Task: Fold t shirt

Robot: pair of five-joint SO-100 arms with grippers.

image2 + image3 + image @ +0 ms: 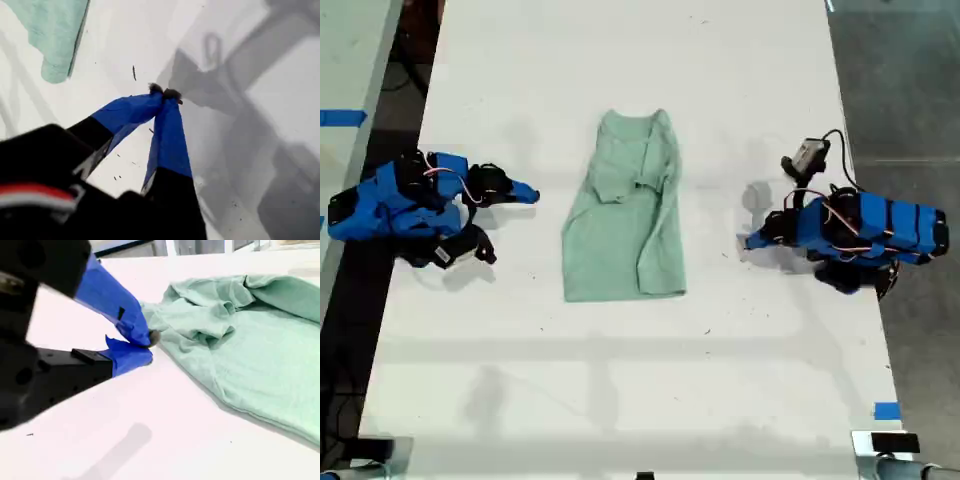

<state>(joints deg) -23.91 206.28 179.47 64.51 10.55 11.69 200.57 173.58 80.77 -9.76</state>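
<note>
First arm: our first arm [865,228] lies low and folded at the exterior view's right, pointing toward the middle.
First gripper: our first gripper [165,92] has its blue jaws pressed together at the tips, with nothing between them.
Second arm: our second arm [395,200] lies low and folded at the exterior view's left, pointing toward the middle.
Second gripper: our second gripper [147,346] has its jaws drawn together, and holds nothing.

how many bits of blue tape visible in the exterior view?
2. One tape strip on the surface beyond the table's edge at that view's left; one tape piece on the table's corner at its lower right. More may be hidden.
</note>
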